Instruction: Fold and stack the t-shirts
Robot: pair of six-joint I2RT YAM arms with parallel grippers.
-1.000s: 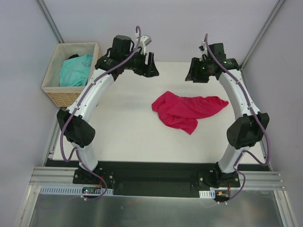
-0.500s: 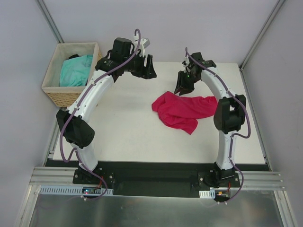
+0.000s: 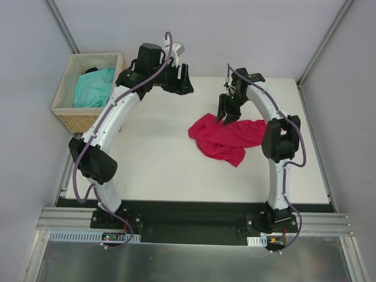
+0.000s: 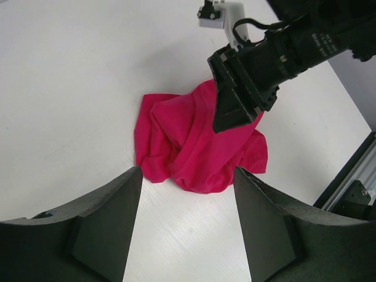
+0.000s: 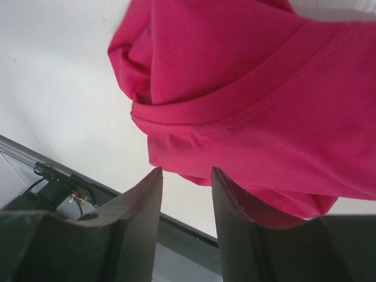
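Since a second ago my right hand (image 3: 227, 119) has swung in from the far right corner. It now hangs over the far edge of the crimson t-shirt (image 3: 226, 140), fingers parted with nothing between them. My left hand (image 3: 183, 87) waits released at the far side. Nothing is folded or stacked yet, I judge. The crimson t-shirt lies crumpled on the table (image 3: 147, 164), right of centre, and the turquoise t-shirt (image 3: 94, 87) sits bunched in the basket (image 3: 70, 122) at far left.
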